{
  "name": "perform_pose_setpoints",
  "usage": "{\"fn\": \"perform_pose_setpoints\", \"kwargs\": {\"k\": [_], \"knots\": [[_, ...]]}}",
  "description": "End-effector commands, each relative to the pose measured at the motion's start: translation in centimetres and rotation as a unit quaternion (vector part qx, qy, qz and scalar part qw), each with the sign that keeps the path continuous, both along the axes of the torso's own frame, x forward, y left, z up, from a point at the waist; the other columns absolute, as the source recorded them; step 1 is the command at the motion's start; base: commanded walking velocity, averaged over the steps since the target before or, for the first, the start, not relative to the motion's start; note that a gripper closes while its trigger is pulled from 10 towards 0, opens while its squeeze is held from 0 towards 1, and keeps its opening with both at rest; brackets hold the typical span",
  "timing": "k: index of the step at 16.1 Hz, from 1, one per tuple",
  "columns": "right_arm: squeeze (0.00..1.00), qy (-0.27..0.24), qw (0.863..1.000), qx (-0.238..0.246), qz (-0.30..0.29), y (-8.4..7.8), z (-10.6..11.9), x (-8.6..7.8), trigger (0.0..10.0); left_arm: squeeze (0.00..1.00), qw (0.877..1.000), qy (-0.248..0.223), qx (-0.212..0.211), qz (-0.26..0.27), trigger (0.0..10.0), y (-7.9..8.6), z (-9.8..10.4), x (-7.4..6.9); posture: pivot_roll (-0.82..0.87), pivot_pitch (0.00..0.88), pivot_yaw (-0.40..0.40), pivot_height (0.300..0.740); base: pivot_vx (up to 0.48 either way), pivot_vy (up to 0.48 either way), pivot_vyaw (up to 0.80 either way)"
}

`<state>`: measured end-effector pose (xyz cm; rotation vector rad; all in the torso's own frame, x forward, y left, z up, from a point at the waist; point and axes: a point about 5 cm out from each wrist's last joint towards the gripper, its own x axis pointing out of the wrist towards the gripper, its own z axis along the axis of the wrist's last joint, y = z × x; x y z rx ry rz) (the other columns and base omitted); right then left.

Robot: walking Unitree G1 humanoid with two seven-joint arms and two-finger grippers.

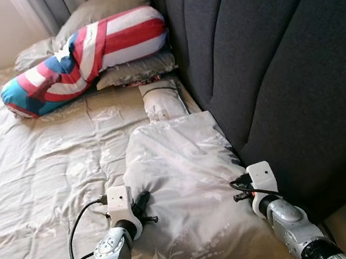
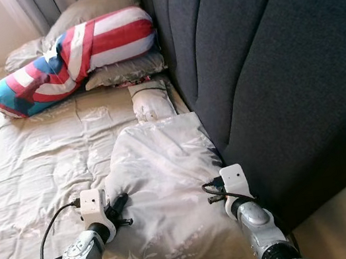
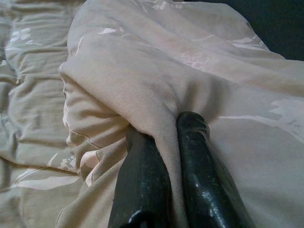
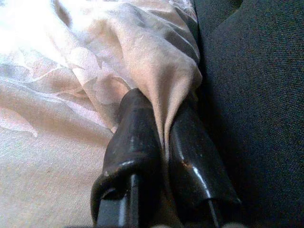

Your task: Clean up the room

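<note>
Pillow (image 1: pixel 185 181), lower centre of frame, lying on the bed (image 1: pixel 32 168) with its long axis running up the picture beside the dark headboard (image 1: pixel 282 63). Left gripper (image 3: pixel 173 142) pinches its left edge; right gripper (image 4: pixel 164 137) pinches its right edge against the headboard, both closed on cloth. The striped bolster (image 1: pixel 86 57) lies upper left, likely where the pillow belongs.
</note>
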<state>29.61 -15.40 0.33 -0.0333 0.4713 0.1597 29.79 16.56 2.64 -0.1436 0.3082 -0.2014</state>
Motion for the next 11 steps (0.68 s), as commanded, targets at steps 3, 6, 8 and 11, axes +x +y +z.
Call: {"fn": "perform_pose_setpoints", "kwargs": {"k": [3, 6, 8, 11], "knots": [[0.00, -0.035, 0.999, -0.027, -0.014, -1.14, 1.41, 1.14, 10.0, 0.00, 0.998, -0.052, 0.008, 0.023, 10.0, 1.07, 2.25, 1.21, -0.05, 0.119, -0.023, 0.740, 0.081, -0.086, 0.00], [0.00, -0.035, 0.999, -0.029, -0.011, -1.03, 1.45, 1.21, 10.0, 0.00, 0.998, -0.051, 0.010, 0.023, 10.0, 1.11, 2.17, 1.16, -0.05, 0.120, -0.023, 0.740, 0.251, -0.260, 0.00], [0.00, -0.035, 0.999, -0.031, -0.009, -0.94, 1.46, 1.23, 10.0, 0.00, 0.998, -0.051, 0.010, 0.025, 10.0, 1.18, 2.15, 1.12, -0.05, 0.122, -0.024, 0.740, 0.292, -0.309, 0.00], [0.00, -0.035, 0.999, -0.032, -0.011, -0.89, 1.53, 1.33, 10.0, 0.00, 0.998, -0.051, 0.010, 0.027, 10.0, 1.24, 2.15, 1.10, -0.05, 0.124, -0.024, 0.740, 0.309, -0.301, 0.00]]}}
